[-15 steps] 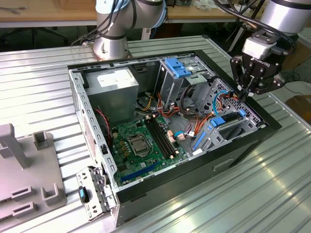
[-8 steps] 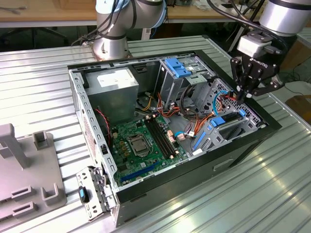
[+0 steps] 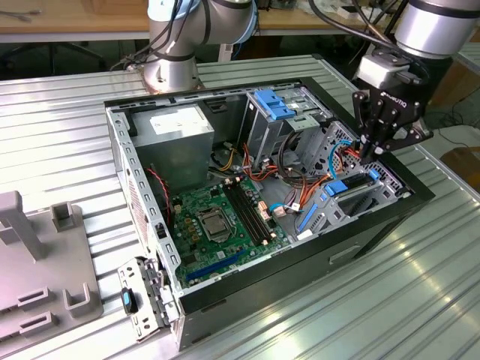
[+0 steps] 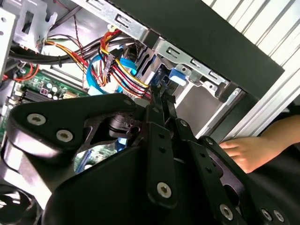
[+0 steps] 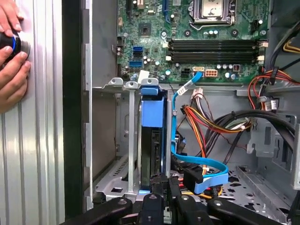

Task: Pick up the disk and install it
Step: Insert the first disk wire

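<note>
Over the drive bay (image 5: 117,159) of the open computer case (image 3: 225,289), my gripper (image 5: 161,190) is hanging with its jaws drawn almost together at the near end of the disk (image 5: 151,145). My own linkage is hiding whether they are pinching it. The disk is standing on edge inside the bay, its long axis running from me toward the motherboard (image 5: 187,28), blue carrier end leading. A person's hand (image 5: 11,70), partly cut off, is lying on the ribbed table (image 3: 60,135) outside the case.

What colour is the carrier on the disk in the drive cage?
Bright blue, on the disk, whose body is dark; it shows best in the first wrist view.
</note>
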